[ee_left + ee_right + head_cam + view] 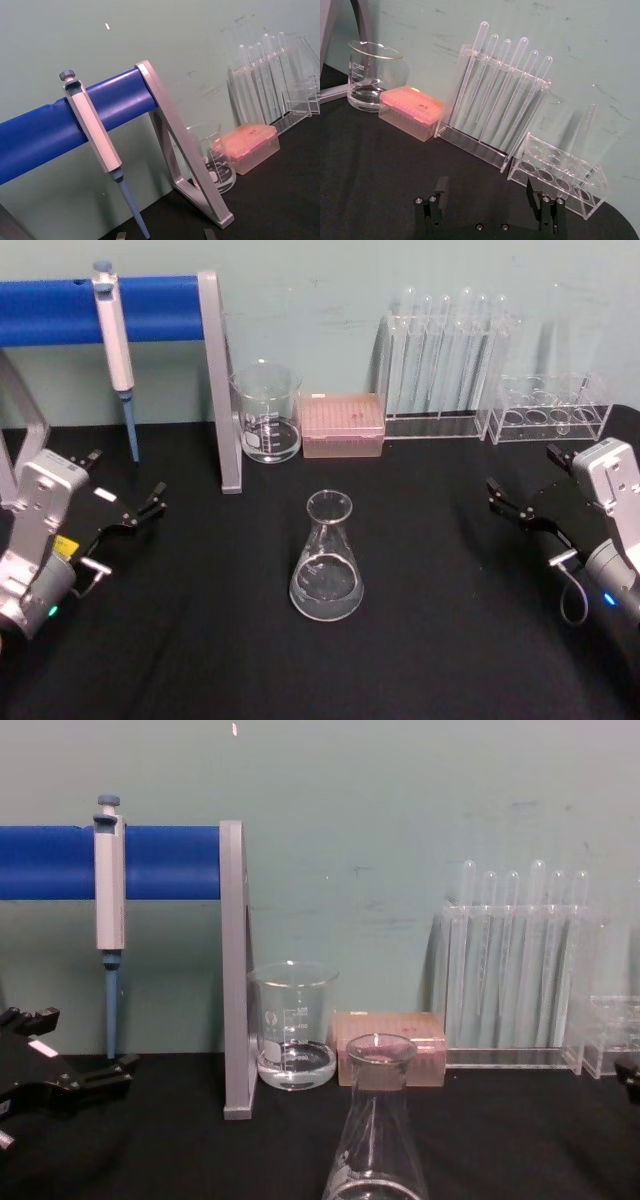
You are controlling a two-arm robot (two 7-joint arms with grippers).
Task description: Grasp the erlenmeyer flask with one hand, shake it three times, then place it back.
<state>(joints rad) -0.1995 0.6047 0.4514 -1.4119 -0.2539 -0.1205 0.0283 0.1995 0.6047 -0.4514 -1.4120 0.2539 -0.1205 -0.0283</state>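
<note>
At mid-table, flask (326, 565) upright on black table (430, 640), untouched, beaker (266, 412) and pink box (342, 425) behind it, left gripper (140, 510) at left, fingers spread wide, empty, right gripper (508, 502) at right, likewise wide and empty, both well apart from flask

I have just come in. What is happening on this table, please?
Nothing is being handled at this moment. The erlenmeyer flask stands upright near the middle of the black table, with nothing touching it. The left gripper is open at the table's left side, and the right gripper is open at its right side, both apart from the flask. The grasp and the shaking have not yet begun. A beaker stands farther back.
</note>
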